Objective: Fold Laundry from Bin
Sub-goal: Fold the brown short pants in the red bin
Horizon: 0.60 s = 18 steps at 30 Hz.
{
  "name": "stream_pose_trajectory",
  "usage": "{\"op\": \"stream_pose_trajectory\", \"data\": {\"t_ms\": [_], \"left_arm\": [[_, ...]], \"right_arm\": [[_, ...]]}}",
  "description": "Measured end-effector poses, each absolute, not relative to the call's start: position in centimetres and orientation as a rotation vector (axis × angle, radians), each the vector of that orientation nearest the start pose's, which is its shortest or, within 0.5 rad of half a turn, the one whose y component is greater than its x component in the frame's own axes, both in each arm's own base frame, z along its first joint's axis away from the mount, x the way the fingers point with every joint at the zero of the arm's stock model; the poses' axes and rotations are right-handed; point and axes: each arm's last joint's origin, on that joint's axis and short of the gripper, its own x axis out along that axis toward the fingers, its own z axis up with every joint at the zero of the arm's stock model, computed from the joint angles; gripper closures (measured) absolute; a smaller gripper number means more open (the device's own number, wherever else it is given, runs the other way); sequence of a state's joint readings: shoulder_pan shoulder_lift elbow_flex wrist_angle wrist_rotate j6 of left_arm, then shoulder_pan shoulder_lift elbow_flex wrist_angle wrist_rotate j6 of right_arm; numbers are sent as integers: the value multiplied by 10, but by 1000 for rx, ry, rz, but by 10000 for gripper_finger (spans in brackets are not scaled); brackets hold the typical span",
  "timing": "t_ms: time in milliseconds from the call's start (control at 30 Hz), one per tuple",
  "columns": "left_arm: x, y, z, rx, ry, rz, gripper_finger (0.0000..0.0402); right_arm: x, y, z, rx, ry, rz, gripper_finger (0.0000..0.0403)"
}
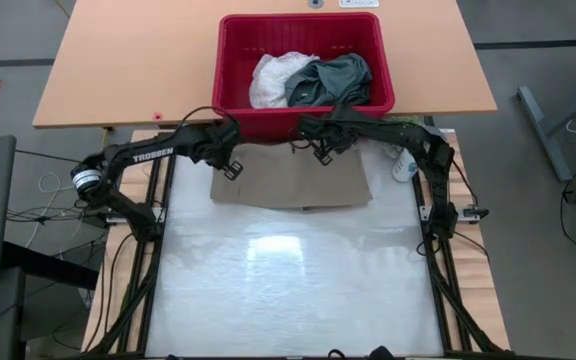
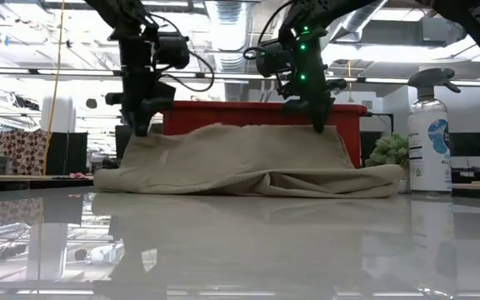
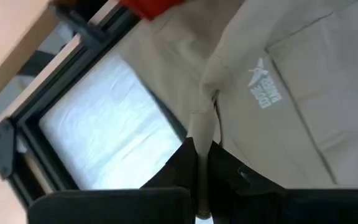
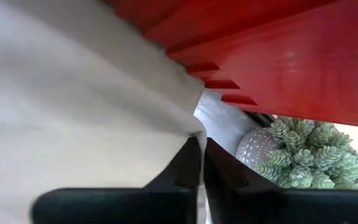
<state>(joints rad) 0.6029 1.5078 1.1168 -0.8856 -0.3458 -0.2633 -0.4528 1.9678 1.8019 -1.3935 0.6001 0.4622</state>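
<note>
While two garments [image 1: 313, 78] fill bin [image 1: 236, 60], one lies outside.

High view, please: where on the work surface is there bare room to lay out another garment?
The glossy mat is bare between the beige garment and its near edge. The far strip is crowded: both grippers, left and right, pinch that garment against the bin.

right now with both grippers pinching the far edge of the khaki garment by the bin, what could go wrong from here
1. The left gripper and right gripper each pinch only a thin fold of the beige garment; a hard pull could slip it free.
2. The held edge sits right against the red bin, so lifting may snag the rim or nudge it.
3. The spray bottle stands close to the right arm and could be knocked.
</note>
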Motion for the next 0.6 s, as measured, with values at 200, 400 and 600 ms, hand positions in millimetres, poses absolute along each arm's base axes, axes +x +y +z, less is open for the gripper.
{"op": "stream_pose_trajectory", "data": {"t_ms": [200, 400, 600], "left_arm": [[227, 170, 234, -354, 1145, 1047, 345], [237, 174, 239, -298, 1047, 1010, 281], [242, 174, 240, -309, 1013, 933, 219]], "right_arm": [[330, -179, 274, 209, 1386, -1174, 297], [330, -178, 274, 212, 1387, -1171, 274], [334, -169, 275, 184, 1447, -1021, 259]]}}
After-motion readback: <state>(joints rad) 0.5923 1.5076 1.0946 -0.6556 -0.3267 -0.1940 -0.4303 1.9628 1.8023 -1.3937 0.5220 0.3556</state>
